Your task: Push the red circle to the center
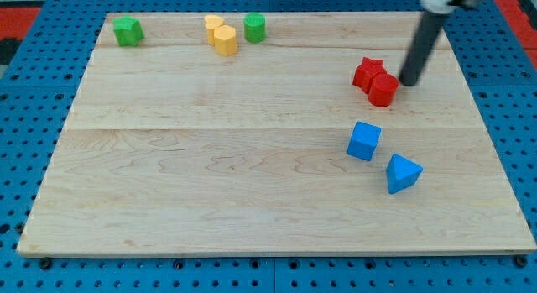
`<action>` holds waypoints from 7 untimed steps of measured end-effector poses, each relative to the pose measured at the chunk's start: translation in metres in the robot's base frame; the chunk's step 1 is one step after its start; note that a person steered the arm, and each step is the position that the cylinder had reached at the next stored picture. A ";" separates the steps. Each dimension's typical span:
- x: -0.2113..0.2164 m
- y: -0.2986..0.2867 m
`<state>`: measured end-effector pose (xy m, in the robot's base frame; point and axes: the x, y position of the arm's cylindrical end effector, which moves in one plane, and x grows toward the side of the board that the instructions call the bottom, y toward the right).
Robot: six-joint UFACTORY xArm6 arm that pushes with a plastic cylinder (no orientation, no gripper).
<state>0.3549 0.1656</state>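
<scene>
The red circle (383,89) lies on the wooden board (210,175) at the view's upper right, touching a red star (367,72) just up and left of it. My tip (409,81) stands just to the right of the red circle, close to it or touching it; the rod rises toward the view's top right.
A blue cube (364,141) and a blue triangle (403,173) lie below the red blocks. Along the view's top edge sit a green star-like block (127,30), two yellow blocks (221,35) and a green cylinder (254,28). Blue pegboard surrounds the board.
</scene>
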 end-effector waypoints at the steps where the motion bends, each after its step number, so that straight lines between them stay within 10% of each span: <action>1: -0.006 -0.078; 7: 0.016 0.029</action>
<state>0.3709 0.1949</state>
